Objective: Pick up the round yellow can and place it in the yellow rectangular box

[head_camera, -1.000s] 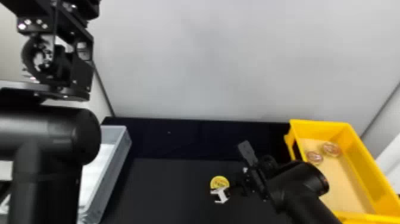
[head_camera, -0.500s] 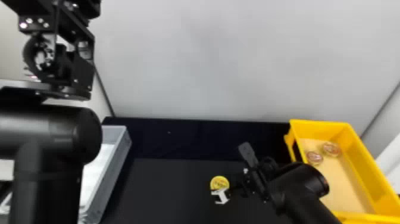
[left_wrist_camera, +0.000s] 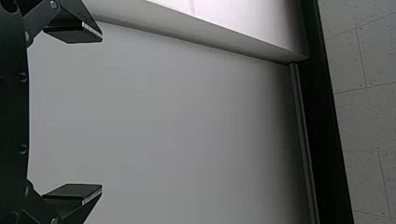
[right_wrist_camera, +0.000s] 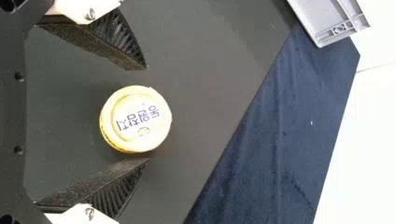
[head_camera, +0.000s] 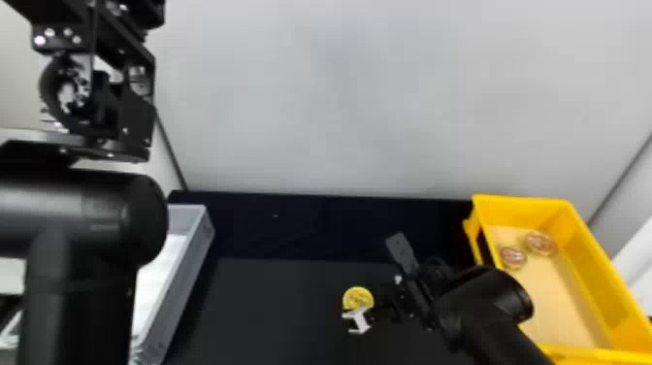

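Hardly anything is shifting since the earlier frame: the right gripper [right_wrist_camera: 147, 114] is holding its place, spread, so the grasp is still pending. The round yellow can [right_wrist_camera: 135, 119] is sitting between its fingers, closer to one, well apart from the yellow rectangular box [head_camera: 589, 262]. The left gripper [left_wrist_camera: 102, 113] is waiting raised, fingers apart.

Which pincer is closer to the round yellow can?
The right: its pincer has the can between its open fingers. The left pincer is well away, raised off to the left.
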Motion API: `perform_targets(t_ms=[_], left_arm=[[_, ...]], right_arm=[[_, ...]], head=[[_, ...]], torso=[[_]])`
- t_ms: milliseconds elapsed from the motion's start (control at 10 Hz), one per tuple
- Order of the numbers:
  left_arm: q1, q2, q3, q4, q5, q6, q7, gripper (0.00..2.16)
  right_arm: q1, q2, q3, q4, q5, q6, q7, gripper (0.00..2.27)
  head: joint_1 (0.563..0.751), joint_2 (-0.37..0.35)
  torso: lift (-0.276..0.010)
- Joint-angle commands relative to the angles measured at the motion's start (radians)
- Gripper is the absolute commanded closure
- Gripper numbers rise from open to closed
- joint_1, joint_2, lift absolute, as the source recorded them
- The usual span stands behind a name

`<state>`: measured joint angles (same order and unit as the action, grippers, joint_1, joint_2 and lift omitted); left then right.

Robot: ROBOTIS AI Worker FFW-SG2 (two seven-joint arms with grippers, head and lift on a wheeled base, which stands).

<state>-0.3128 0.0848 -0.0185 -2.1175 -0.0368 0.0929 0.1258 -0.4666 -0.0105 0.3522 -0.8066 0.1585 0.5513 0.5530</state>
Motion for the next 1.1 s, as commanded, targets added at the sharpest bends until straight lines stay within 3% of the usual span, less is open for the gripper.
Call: perform_targets(t_ms=[0, 300, 500, 1000], left_arm=[[0.000, 0.000, 0.000, 0.002, 0.000, -0.001, 0.000, 0.14], [0.000, -0.002, 0.000, 0.002, 0.000, -0.002, 0.000, 0.14], [0.000, -0.002, 0.000, 0.002, 0.002, -0.004, 0.000, 0.14], [0.000, -0.002, 0.000, 0.002, 0.002, -0.005, 0.000, 0.14]], right_arm=[[-0.004, 0.001, 0.007, 0.010, -0.005, -0.005, -0.007, 0.09], [-0.004, 0.001, 0.013, 0.012, -0.007, -0.003, -0.011, 0.15], [-0.006, -0.002, 0.013, 0.009, -0.007, 0.006, -0.010, 0.56], [-0.006, -0.002, 0.010, -0.003, -0.010, 0.003, -0.002, 0.59]], head=[[0.663, 0.054], [0.663, 0.054], [0.663, 0.054], [0.663, 0.054]], torso=[[-0.005], [-0.005], [-0.005], [-0.005]])
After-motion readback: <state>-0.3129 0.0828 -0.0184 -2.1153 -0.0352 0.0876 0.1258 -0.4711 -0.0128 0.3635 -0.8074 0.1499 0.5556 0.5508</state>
